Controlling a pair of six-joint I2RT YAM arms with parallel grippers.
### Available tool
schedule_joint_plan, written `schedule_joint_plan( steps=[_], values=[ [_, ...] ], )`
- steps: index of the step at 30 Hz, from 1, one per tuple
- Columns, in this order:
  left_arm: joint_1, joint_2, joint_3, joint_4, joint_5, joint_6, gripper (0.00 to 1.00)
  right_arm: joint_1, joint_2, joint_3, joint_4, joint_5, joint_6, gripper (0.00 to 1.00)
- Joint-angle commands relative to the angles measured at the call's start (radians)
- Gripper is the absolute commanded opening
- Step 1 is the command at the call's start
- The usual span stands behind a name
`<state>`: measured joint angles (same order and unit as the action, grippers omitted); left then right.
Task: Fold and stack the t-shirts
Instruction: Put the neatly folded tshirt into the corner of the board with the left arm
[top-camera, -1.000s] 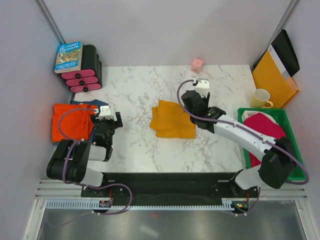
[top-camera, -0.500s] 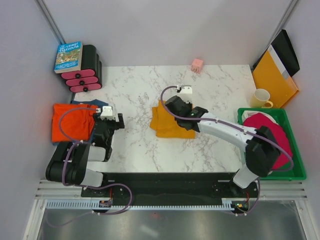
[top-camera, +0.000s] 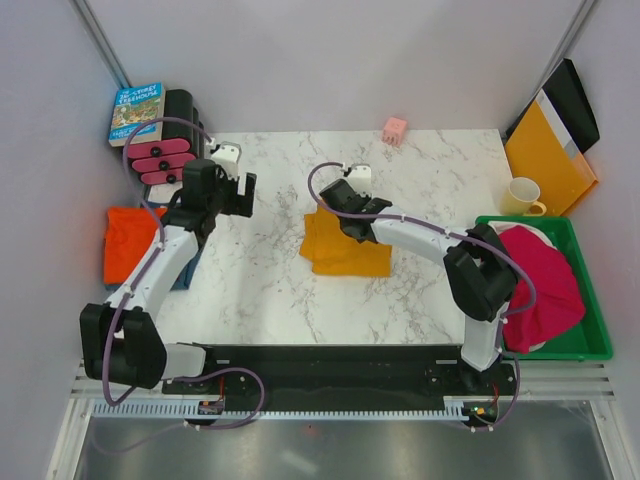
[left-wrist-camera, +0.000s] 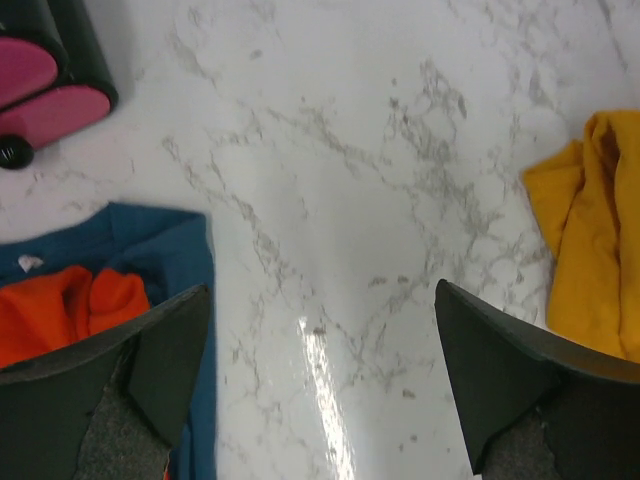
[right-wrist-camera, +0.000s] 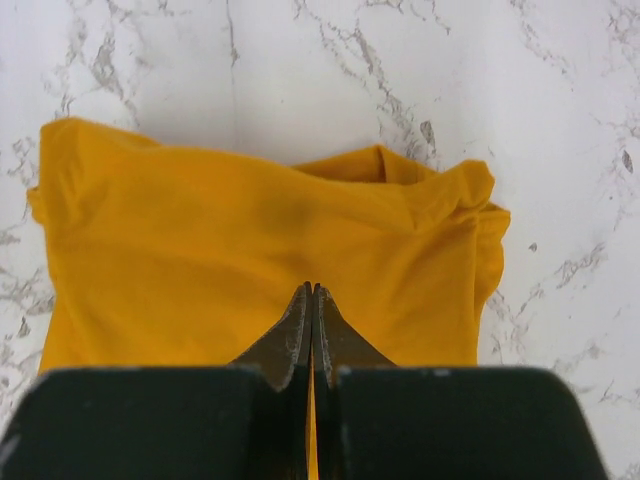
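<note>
1. Right claw (right-wrist-camera: 312, 290): shut tight, jaws pressed flat together. Tips hover above the yellow shirt (right-wrist-camera: 250, 240), near its far edge. Can't tell if any cloth is pinched.
2. Left claw (left-wrist-camera: 320, 300): wide open, nothing btw the jaws. It hovers over bare bench (left-wrist-camera: 330, 150), btw the left-hand pile and the yellow shirt.
3. Yellow shirt: mid-bench, folded to a rough rectangle. Far edge is bunched and wrinkled, esp. at the right corner.
4. Orange shirt (top-camera: 128, 240): at the bench's left edge, lying on top of the blue shirt (left-wrist-camera: 175, 245). Blue shows past its far and right sides.
5. Pink shirt (top-camera: 545, 280): heaped, not folded, in the green bin (top-camera: 592, 350) at the right edge.
6. Misc.:
   - Mug (top-camera: 522, 195) just beyond the bin.
   - Orange folder (top-camera: 545, 155) leaning in the far right corner.
   - Small pink block (top-camera: 395, 128) at the far edge.
   - Book (top-camera: 137, 112) on top of the black-and-pink rolls (top-camera: 165, 160), far left corner.
</note>
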<state>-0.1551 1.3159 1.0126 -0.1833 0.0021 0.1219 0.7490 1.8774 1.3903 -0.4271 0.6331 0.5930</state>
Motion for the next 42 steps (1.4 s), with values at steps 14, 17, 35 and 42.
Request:
schedule_joint_plan(
  steps=[14,17,35,42],
  values=[
    [-0.004,0.059,0.075,-0.55,0.128,0.067,1.0,-0.175,0.14,0.145,0.048,-0.05,-0.134,0.0],
    [-0.004,0.014,0.066,-0.536,0.159,0.07,1.0,-0.178,0.111,0.13,0.077,-0.012,-0.145,0.0],
    [-0.004,-0.02,0.014,-0.505,0.24,0.067,0.85,-0.123,-0.095,-0.094,0.108,-0.202,-0.098,0.37],
    [-0.004,-0.007,0.008,-0.504,0.233,0.059,0.85,-0.122,-0.038,-0.071,0.119,-0.179,-0.096,0.11]
  ],
)
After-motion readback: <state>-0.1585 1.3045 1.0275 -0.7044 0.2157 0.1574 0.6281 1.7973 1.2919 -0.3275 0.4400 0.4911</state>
